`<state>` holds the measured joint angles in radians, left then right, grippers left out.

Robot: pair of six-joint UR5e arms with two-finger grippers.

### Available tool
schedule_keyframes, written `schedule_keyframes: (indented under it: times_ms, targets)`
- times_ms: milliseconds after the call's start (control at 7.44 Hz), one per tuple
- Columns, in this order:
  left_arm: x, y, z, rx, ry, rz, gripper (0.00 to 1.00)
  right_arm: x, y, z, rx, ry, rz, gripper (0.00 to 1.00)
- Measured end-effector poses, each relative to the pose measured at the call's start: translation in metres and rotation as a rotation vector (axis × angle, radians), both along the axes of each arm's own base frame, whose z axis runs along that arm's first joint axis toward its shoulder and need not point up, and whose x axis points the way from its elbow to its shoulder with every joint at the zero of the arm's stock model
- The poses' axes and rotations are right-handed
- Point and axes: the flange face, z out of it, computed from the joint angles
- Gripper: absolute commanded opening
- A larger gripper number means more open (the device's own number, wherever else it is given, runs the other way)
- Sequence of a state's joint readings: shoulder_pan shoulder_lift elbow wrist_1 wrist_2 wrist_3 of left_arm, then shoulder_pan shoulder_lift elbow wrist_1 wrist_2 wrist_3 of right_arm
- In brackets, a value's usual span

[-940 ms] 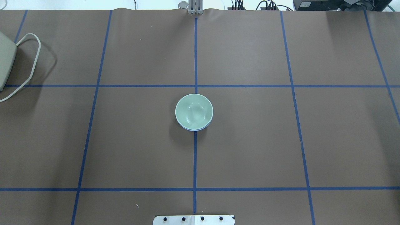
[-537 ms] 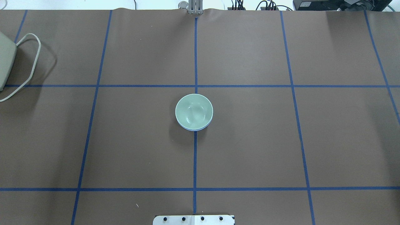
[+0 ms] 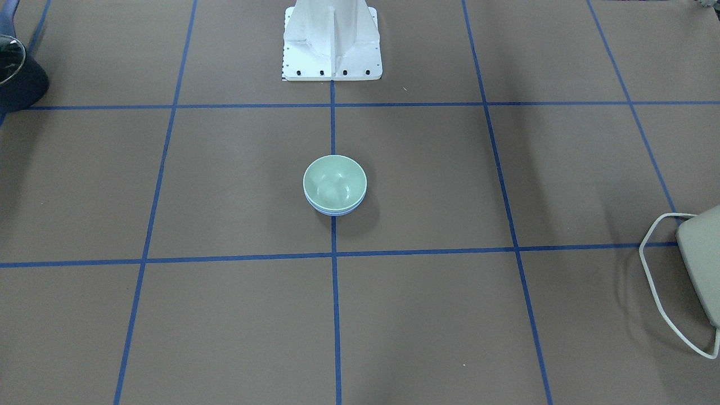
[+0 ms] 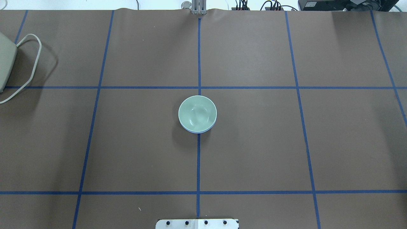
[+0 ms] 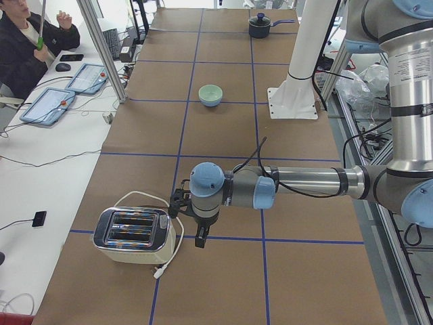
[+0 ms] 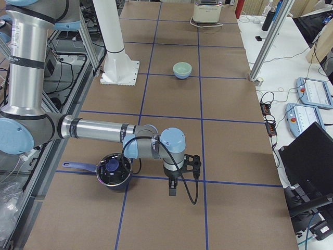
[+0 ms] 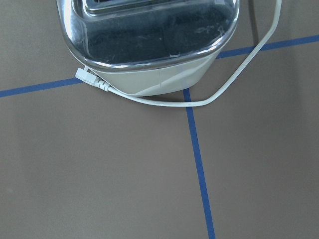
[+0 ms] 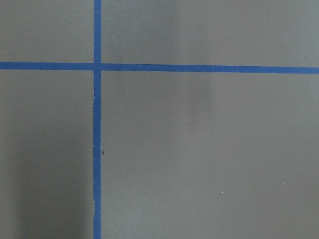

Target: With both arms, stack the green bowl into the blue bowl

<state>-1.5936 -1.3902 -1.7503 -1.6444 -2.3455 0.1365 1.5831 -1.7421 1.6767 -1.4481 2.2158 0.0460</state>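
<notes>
Mint-green small round plastic bowl [image 4: 197, 113] sits nested in the periwinkle-blue plastic bowl [image 4: 199, 131] at mid-frame: stacking looks done. Left gripper [image 5: 200, 241] and right gripper [image 6: 172, 190] hang well away, both spread wide open. No further move seems needed.

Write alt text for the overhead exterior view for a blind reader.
A pale green bowl sits nested inside a blue bowl at the centre of a brown table gridded with blue tape. A toaster sits at the left edge.
</notes>
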Motion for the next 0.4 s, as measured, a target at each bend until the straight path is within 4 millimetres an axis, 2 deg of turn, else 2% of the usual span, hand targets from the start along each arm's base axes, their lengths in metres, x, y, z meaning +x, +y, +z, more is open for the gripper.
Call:
schedule_keyframes:
  times_ms: [403]
  targets:
    - [0.0005, 0.0027, 0.0024, -0.006, 0.000, 0.001, 0.99, -0.0006, -0.0001, 0.0000, 0.000, -0.001, -0.001, 1.00]
